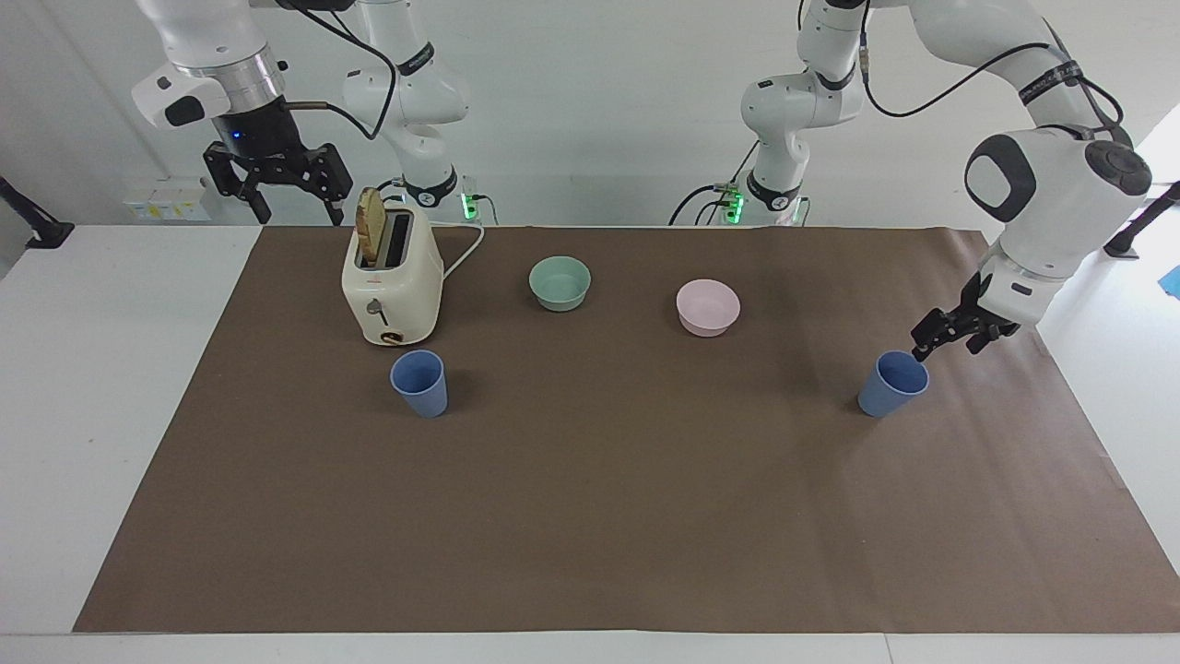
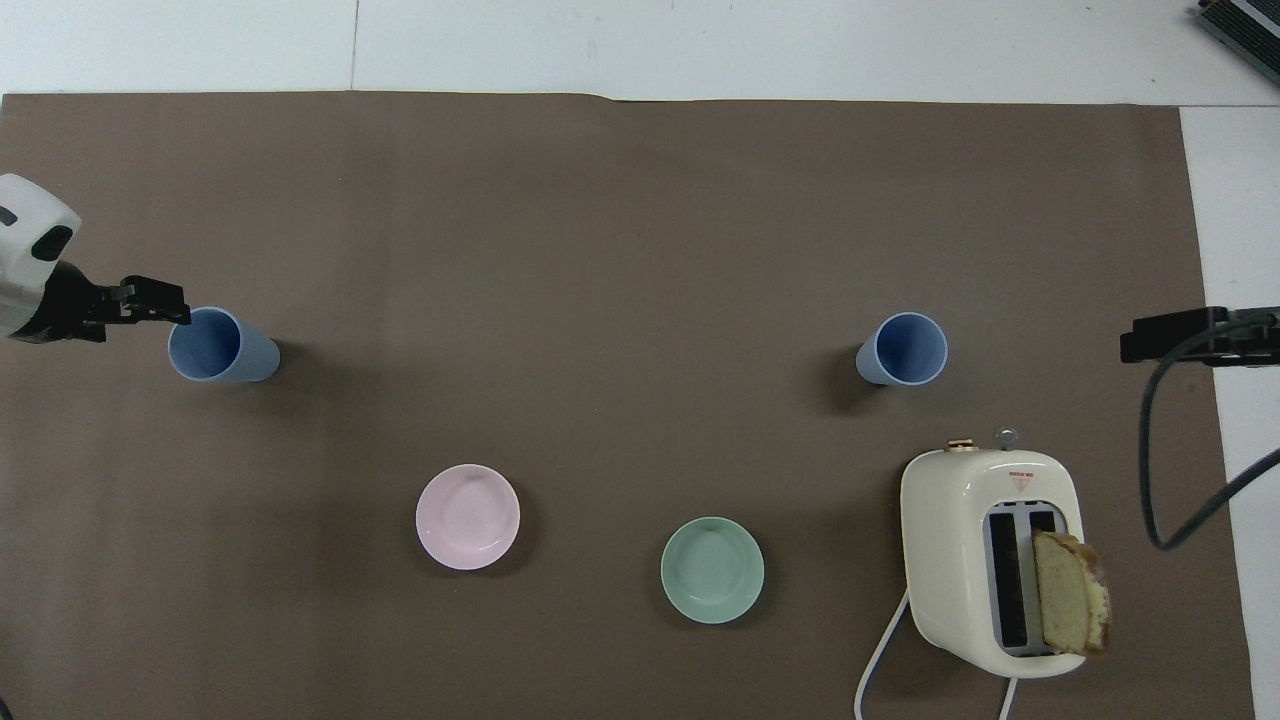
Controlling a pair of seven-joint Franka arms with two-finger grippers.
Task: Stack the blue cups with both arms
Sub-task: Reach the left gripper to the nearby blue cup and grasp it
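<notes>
Blue cup (image 1: 892,384) stands upright just below the left gripper (image 1: 949,334), whose jaws are spread; right gripper (image 1: 277,177) waits open over the mat's side edge.

White wall (image 1: 599,111), white table (image 1: 111,387), brown mat (image 1: 599,480)

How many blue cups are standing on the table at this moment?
2. One blue cup stands at the left arm's end of the table, just under the left gripper. The other blue cup stands beside the toaster, farther from the robots. None seems hidden.
</notes>
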